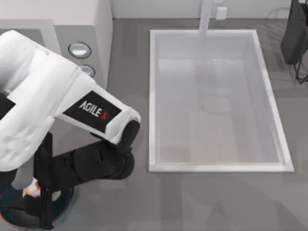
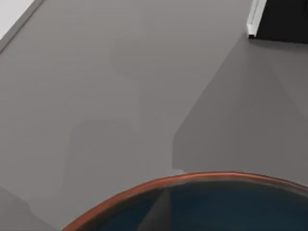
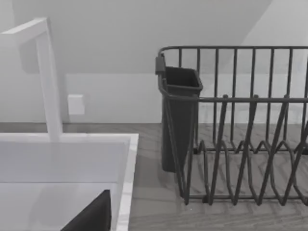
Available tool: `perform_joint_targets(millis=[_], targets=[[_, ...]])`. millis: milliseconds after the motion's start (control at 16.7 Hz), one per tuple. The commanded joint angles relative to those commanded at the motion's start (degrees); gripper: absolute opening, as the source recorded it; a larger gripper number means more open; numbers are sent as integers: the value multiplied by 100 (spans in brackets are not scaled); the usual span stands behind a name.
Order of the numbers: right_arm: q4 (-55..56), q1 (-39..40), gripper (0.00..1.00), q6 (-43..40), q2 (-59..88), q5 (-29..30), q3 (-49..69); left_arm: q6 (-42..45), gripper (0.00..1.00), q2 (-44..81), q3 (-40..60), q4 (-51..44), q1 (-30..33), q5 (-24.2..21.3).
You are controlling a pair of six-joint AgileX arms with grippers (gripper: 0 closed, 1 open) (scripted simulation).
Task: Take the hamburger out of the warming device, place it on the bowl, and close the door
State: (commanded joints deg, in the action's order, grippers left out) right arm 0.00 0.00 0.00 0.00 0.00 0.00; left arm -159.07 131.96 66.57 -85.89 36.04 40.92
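the left arm [image 1: 62, 115] is stretched over the table's left side, its gripper [image 1: 41, 192] hung over the teal bowl [image 1: 67, 204] at the bottom left corner. a cream burger [image 1: 32, 187] is seen at the claw, just above the bowl; whether it's clamped can't be told. burger should be lowered to mid-bowl & let go gently, so it doesn't roll. microwave [image 1: 82, 29] sits top left w/ knobs. right arm parked by the sink [image 1: 216, 96].

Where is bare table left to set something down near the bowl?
Bare grey table runs along the sink's front rim, toward the top view's right. The bottom-left corner is crowded: the left arm hangs over the bowl and the hamburger, just in front of the warming device.
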Motion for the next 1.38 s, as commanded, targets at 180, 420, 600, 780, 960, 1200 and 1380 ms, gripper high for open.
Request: perform_joint_targets(millis=[180,420,600,780,960,1200,1380], targets=[[0,0,100,0,0,0,0,0,30,0,0,0,0,0],[0,0,100,0,0,0,0,0,60,0,0,0,0,0],[0,0,100,0,0,0,0,0,83,0,0,0,0,0],[0,0,100,0,0,0,0,0,100,0,0,0,0,0],[0,0,100,0,0,0,0,0,100,0,0,0,0,0],[0,0,100,0,0,0,0,0,100,0,0,0,0,0],[0,0,100,0,0,0,0,-253,100,-309,29,-101,85,122]])
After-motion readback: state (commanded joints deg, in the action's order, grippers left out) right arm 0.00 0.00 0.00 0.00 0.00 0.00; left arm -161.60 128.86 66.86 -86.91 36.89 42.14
